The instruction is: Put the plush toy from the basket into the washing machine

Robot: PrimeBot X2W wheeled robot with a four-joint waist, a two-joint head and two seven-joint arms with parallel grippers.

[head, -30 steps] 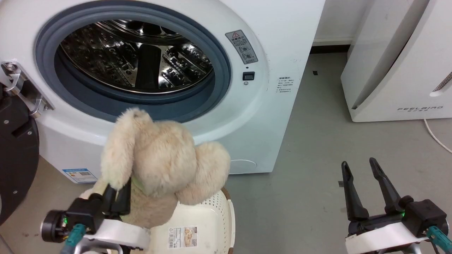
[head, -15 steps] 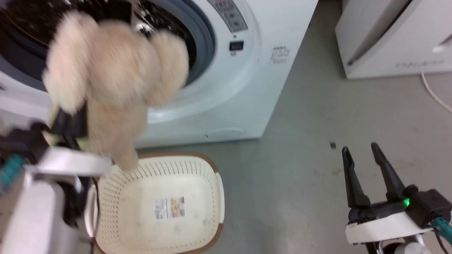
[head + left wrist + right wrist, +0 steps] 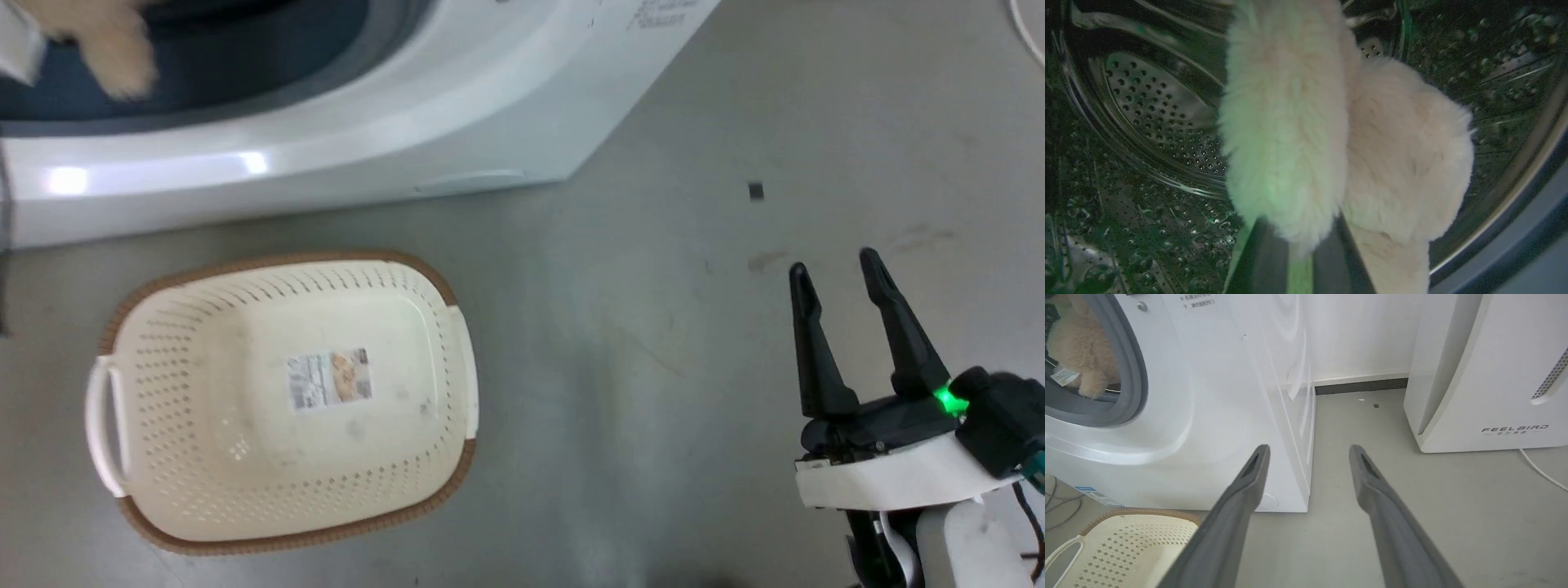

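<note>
Right gripper (image 3: pixel 833 263) is nearest me: fingers spread wide, nothing between them, hovering over bare grey floor (image 3: pixel 653 351), well apart from the basket (image 3: pixel 269 261).

The basket sits on the floor to my left, brown rim up, white handle at each short end, the label (image 3: pixel 329 378) on its bottom in plain sight. There's a strip of floor between its far rim and the base of the washing machine (image 3: pixel 326 155), so they're not touching.

Right wrist view: an open lane of floor runs between the washer's side panel and the FEELBIRD appliance (image 3: pixel 1486 375), back to the skirting. A white cable (image 3: pixel 1539 471) lies on the floor beside that unit.

The grey gasket (image 3: pixel 1133 375) rings the porthole. The plush toy (image 3: pixel 1081 347) is past that edge, inside the opening.

Left wrist view: the toy hangs in front of the steel drum (image 3: pixel 1147 106), with perforated wall showing on both sides of it.

Left gripper (image 3: pixel 1298 245): dark fingers flank the toy's lower end with the tips buried in fur. It looks clamped on the toy, but I can't see the actual contact.
</note>
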